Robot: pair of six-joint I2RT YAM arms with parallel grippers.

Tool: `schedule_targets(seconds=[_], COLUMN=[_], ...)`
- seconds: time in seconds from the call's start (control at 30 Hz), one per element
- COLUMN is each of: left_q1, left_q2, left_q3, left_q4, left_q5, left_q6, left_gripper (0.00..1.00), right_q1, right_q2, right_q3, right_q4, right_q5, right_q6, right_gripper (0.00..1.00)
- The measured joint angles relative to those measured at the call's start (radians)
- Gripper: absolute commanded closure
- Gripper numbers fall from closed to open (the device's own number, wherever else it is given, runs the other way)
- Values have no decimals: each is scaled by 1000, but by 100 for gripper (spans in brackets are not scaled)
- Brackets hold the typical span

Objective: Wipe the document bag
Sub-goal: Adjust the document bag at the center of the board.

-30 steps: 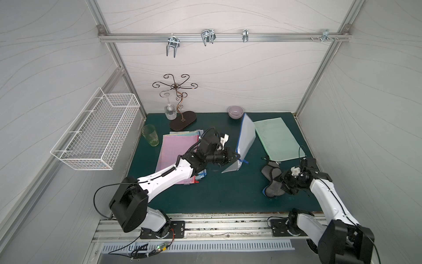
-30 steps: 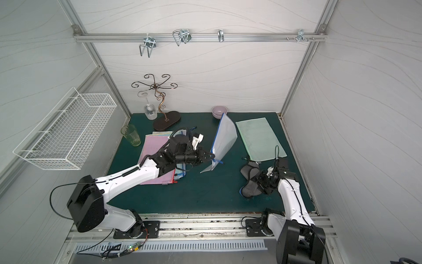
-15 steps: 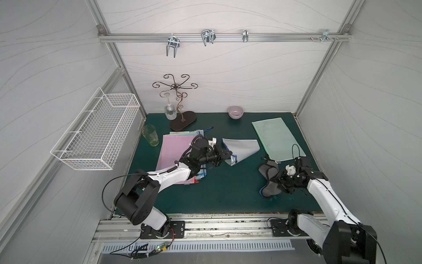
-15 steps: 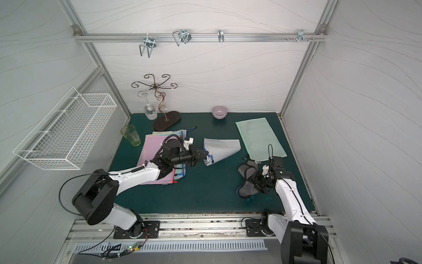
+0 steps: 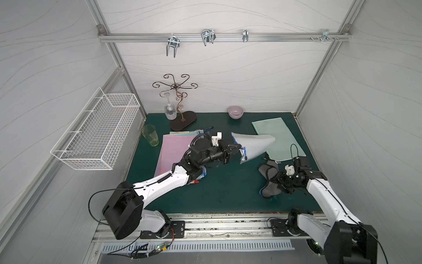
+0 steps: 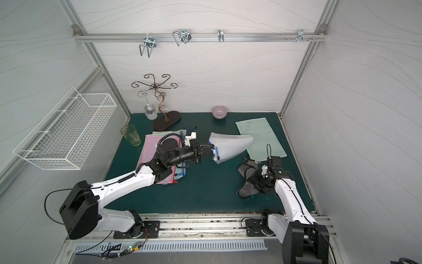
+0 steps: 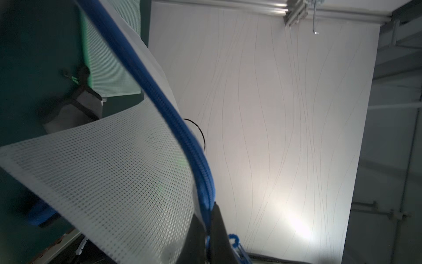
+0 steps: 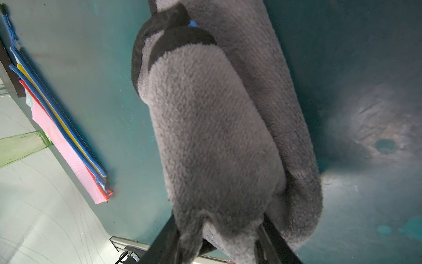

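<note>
The document bag (image 5: 253,147) (image 6: 230,146) is white mesh with a blue zipper. It hangs curled above the green table mat. My left gripper (image 5: 236,148) (image 6: 211,146) is shut on its zipper edge. In the left wrist view the jaws of the left gripper (image 7: 209,228) pinch the blue zipper, and the document bag (image 7: 114,171) bends away from them. To the right, my right gripper (image 5: 279,180) (image 6: 257,181) is shut on a grey cloth (image 5: 269,178) (image 6: 247,180) low over the mat. The right wrist view shows the cloth (image 8: 212,125) bunched between the fingers of the right gripper (image 8: 219,237).
A light green mesh bag (image 5: 274,137) lies flat at the back right. A stack of coloured bags (image 5: 175,150) lies under my left arm. A green glass (image 5: 150,135), a metal glass stand (image 5: 180,114) and a purple bowl (image 5: 236,112) stand along the back. A wire basket (image 5: 98,130) hangs on the left wall.
The bag stood upright a second ago and has swung down to a curled, near-level hang in my left gripper. My right gripper has shifted slightly with the cloth.
</note>
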Motion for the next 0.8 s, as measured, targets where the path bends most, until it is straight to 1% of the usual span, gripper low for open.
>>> schedule_targets(seconds=[0.1,0.2,0.3,0.43,0.5,0.53,0.57,0.67,0.7,0.73,0.8], left_q1=[22,52,83,109,115,116,116,116,116,115,114], left_q2=[16,53,90,97,97,97,97,100,101,100,87], left_q3=[-163,-254,-277,-282,-278,-276,-274,-274,-274,-274,-273], left_q4=[14,11,22,29,24,25,26,42,48,52,53], left_q5=[-38,-45,-42,-42,-40,-40,-40,-42,-42,-43,-49], left_q6=[-47,-57,-48,-20,0,6,8,0,-5,-10,-22], left_gripper=[100,100,100,100,100,100,100,100,100,100,100], right_q1=[2,10,21,54,82,95,105,124,128,134,149], right_q2=[-9,-21,-23,-26,-25,-23,-18,6,12,15,15], right_q3=[0,0,0,1,4,8,12,29,33,37,46], right_q4=[0,0,0,0,1,1,0,-1,-2,-3,-8], right_q5=[2,3,8,25,42,52,62,88,95,102,120], right_q6=[0,0,0,0,0,0,2,6,5,5,0], right_gripper=[53,53,53,53,51,48,44,21,9,1,1])
